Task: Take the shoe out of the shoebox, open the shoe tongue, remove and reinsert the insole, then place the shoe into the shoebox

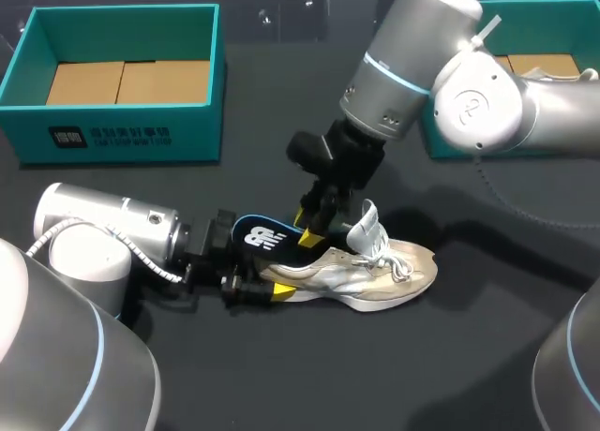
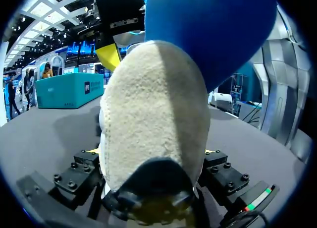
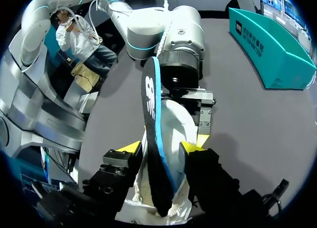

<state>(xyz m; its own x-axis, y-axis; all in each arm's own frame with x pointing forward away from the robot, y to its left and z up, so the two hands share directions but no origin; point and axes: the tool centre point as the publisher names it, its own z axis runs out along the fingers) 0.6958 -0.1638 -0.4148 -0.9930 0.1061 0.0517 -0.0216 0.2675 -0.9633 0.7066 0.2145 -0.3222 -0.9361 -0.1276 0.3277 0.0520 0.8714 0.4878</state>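
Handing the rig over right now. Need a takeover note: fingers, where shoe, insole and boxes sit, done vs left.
Left gripper: fingers shut on the heel of the shoe, which rests on the table.
Right gripper: fingers shut on the blue insole, which is partly inside the shoe, with its heel end raised.
Left shoebox: open, no shoe in it. Right shoebox: mostly hidden behind the right arm.
Done: shoe out of the box, tongue standing up.
Cannot tell: whether the insole is coming out or going back in.
Left: finish the insole, then box the shoe.

Front of insole (image 1: 265, 237) hidden inside shoe (image 1: 375, 281)
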